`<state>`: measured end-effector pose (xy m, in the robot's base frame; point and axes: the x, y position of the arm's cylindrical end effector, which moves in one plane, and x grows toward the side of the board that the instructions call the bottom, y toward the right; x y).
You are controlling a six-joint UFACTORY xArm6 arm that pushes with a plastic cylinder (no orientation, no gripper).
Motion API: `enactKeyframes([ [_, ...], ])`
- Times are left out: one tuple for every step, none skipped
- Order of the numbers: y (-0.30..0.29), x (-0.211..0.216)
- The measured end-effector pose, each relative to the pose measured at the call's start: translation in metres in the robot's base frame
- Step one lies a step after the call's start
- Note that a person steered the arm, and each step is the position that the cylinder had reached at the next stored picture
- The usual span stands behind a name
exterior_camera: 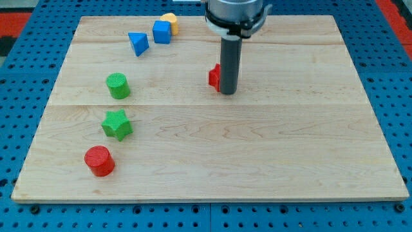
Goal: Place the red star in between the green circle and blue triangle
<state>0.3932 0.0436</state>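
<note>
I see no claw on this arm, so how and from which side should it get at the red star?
By pushing, not gripping. My tip sits on the red star's right, hiding most of it. The green circle and blue triangle lie left, so pushing from the right suits.

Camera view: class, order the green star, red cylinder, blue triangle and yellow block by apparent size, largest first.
1. green star and red cylinder: alike, nearest the camera
2. blue triangle
3. yellow block: partly hidden by the blue cube
</note>
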Motion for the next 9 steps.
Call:
enactKeyframes([
  [0.037, -0.008],
  [0.008, -0.031],
  [-0.046, -0.044],
  [-0.027, -0.02],
  [-0.04, -0.008],
  [-0.073, -0.029],
  [-0.096, -0.037],
  [-0.12, -0.046],
  [-0.158, -0.062],
])
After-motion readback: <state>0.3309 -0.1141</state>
